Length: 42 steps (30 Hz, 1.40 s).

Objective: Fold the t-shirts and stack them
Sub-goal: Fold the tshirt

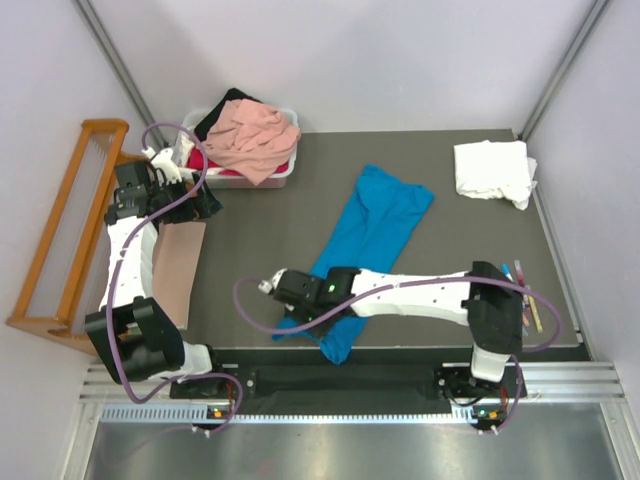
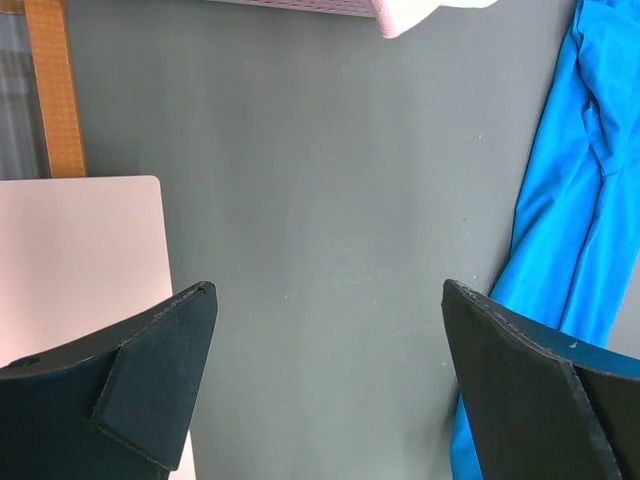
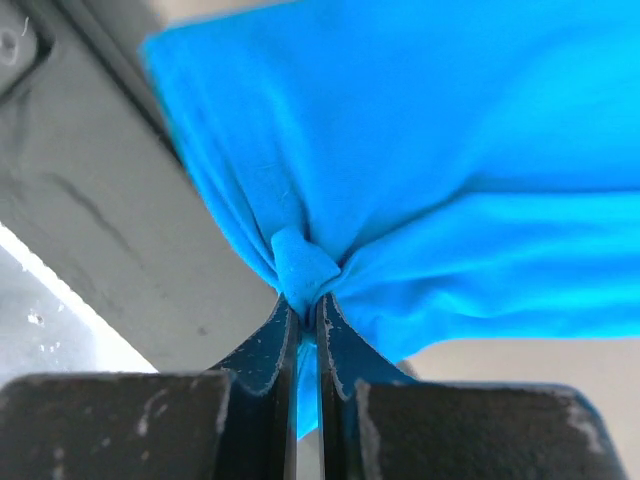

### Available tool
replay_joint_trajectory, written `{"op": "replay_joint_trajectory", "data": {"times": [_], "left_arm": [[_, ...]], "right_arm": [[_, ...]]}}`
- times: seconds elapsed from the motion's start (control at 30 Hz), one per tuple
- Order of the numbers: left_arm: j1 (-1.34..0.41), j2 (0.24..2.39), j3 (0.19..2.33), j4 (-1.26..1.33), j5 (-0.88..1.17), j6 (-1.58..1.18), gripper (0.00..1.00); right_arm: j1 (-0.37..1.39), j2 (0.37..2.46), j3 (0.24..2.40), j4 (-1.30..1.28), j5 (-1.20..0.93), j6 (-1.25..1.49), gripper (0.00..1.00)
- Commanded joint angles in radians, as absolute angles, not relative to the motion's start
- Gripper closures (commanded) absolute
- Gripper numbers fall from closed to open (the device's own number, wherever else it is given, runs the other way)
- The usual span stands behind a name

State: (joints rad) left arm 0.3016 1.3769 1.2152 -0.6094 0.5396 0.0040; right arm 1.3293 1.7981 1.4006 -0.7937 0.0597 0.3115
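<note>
A dark grey table mat [image 1: 260,225] fills the work cell, with a wooden slatted rack [image 1: 60,230] leaning off its left side. Across the middle of the mat lies a bright blue t-shirt [image 1: 378,225], bunched into a long diagonal strip that runs from the centre down to the near edge, where the right arm crosses over it.

At the far left corner a white plastic tub [image 1: 288,168] is heaped with laundry. A salmon-pink tee [image 1: 255,135] is draped on top and spills over the front rim. A black garment [image 1: 214,118] and a red garment [image 1: 200,160] show beneath it. A pale brown board [image 1: 178,270] lies flat on the mat's left edge, partly under the left arm. In the far right corner a white tee [image 1: 492,170] sits in a loose, rumpled fold, well apart from the blue one.

The right gripper [image 3: 305,300] is clenched on the blue t-shirt. Its two fingers are pressed together with a puckered knot of cloth pinched between the tips, close to the table's near rim. The left gripper [image 2: 328,290] is released, jaws spread wide with nothing between them. It hangs above bare mat between the board and the blue shirt's edge.

A few pens [image 1: 520,285] lie at the mat's right edge.
</note>
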Motion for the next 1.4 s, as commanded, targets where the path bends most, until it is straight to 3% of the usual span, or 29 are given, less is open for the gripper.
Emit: {"op": "replay_joint_trajectory", "data": {"times": [0.0, 0.6, 1.37], "left_arm": [[0.308, 1.345, 1.255, -0.623, 0.565, 0.026, 0.01], [0.308, 1.371, 1.295, -0.647, 0.572, 0.046, 0.01], [0.310, 1.390, 1.270, -0.641, 0.577, 0.051, 0.01]], "right_arm": [[1.206, 1.694, 1.367, -0.772, 0.100, 0.316, 1.00], [0.848, 1.743, 1.319, -0.638, 0.115, 0.172, 1.00], [0.687, 1.832, 1.439, -0.618, 0.100, 0.132, 1.00]]}}
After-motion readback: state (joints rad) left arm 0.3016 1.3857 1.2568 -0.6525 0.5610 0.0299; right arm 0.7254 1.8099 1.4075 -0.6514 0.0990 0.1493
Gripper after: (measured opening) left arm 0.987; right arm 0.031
